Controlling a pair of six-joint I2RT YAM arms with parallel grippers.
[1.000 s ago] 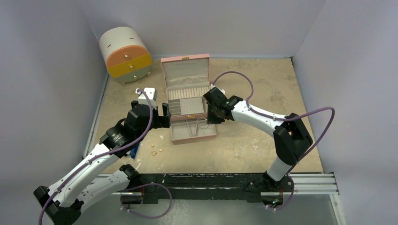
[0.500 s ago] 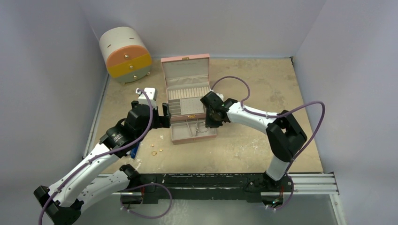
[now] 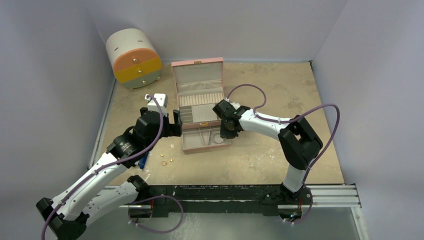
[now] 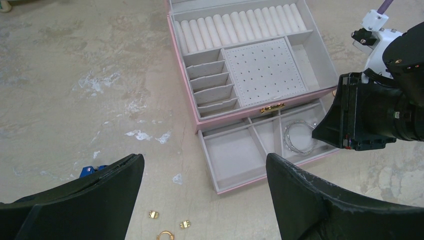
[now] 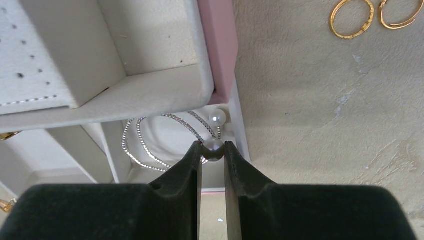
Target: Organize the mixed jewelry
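Pinching one pearl (image 5: 212, 149) between the pads of my right claw (image 5: 212, 156), jaws closed down to the bead's width. Position: over the right compartment of the pulled-out drawer (image 4: 235, 155) of the pink box (image 3: 197, 74), at its near right corner. A second pearl (image 5: 217, 118) sits just beyond the first, against the compartment wall. The thin silver loop (image 5: 175, 116) lies on the lining beside both.

Judgement: the pearls look like end caps of that loop, but the join is too fine to see. Gripping the bead makes sense, as the wire is too thin for my pads. Cannot tell whether the bead rests on the lining or hangs just above it.

My left claw (image 4: 204, 170) is spread wide and empty, hovering at the left side of the box. Probably parked there to stay out of the right arm's way.

Not yet sorted:
- small gold bits (image 4: 153, 214) on the counter (image 4: 75, 75), near-left of the drawer, close to the blue-handled tool (image 4: 92, 170)
- two gold hoops (image 5: 351, 18) on the counter outside the pink wall
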